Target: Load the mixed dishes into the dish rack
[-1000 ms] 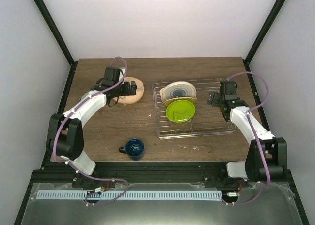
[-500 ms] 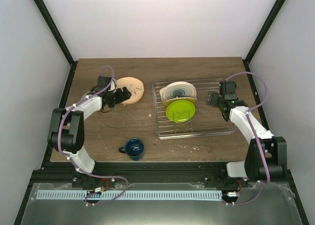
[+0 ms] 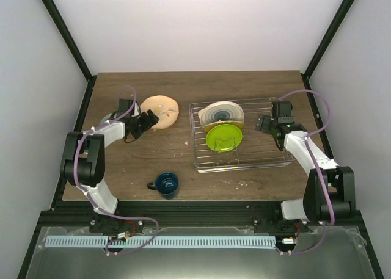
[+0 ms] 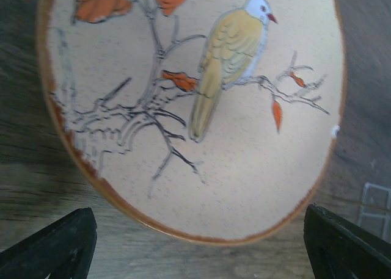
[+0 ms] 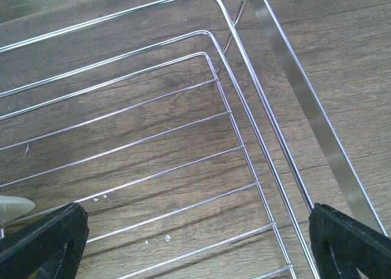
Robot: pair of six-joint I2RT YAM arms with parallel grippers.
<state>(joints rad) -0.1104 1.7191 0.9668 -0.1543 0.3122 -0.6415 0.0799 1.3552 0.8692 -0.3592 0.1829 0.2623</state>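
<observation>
One tan plate (image 3: 160, 112) just ahead of the left jaws.
It lies flat at their 2 o'clock, and they stand spread wide. The right jaws, also parted, sit over the dish rack (image 3: 266, 148).

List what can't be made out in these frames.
- Top external: yellow-orange plate mostly hidden between cream plate and lime green plate.
- Top external: pale mint bowl largely covered by left arm.
- Left wrist: top of bird plate cut off by the frame.
- Right wrist: pale object clipped at left edge, unidentifiable.
</observation>
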